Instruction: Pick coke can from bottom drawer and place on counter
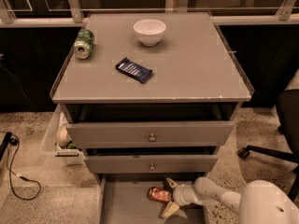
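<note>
The coke can (159, 194) lies on its side in the open bottom drawer (121, 204), a flat grey tray at the foot of the cabinet. My gripper (169, 197) reaches in from the lower right, low over the drawer, just right of the can. It is open, with one pale fingertip (170, 183) above the can's right end and the other below it. The can's end sits at the mouth of the fingers; I cannot tell whether they touch it. The counter (187, 69) is the wide grey top of the cabinet.
On the counter are a white bowl (149, 31), a green soda can (83, 43) on its side at the left edge, and a dark blue snack packet (134, 70). Two knobbed drawers (152, 134) stand slightly open above. A black chair base (268, 153) is on the right and a cable (18, 176) lies on the left.
</note>
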